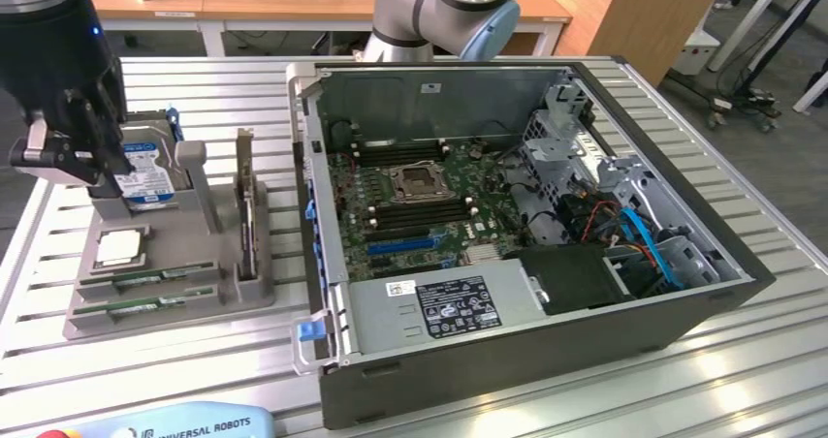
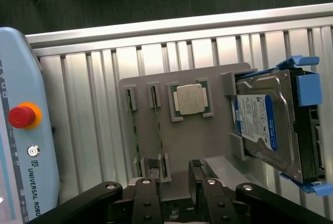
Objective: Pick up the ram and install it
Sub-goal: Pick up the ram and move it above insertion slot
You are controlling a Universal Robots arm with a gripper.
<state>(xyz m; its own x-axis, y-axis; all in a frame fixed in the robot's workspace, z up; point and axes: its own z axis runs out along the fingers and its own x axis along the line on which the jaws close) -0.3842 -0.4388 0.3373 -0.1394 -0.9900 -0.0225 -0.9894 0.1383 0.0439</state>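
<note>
- A slatted aluminium desk (image 1: 744, 360) carries an open dark grey computer case (image 1: 544, 356). The board inside is crowded by cables and brackets, so a stick brought in tilted could snag or seat crooked.
- On the exterior view's left sits a grey moulded parts holder (image 1: 246, 283). It looks loose on the slats, and a crooked pull might drag it along.
- A pale blue teach pendant (image 2: 21, 146) reads "UNIVERSAL ROBOTS". Its red stop button (image 2: 22, 116) lies close to the holder.
- A silver hard drive with a blue-and-white label (image 2: 260, 120) stands propped in a blue bracket. Its print is too small to read, and a sideways drift of the arm could knock it.
- The black tool (image 1: 68, 157) hangs above the holder, jaws spread wide and empty.
- The ram, a long, thin green circuit-board stick (image 2: 158, 130), stands on edge in a holder slot. A second like stick (image 2: 131, 130) sits just beside it, so the tool could pinch the wrong one or clip both.
- A square silver processor chip (image 2: 190, 99) rests nearby in its recess.
- The white label on the case's power supply (image 1: 447, 304) cannot be read.
</note>
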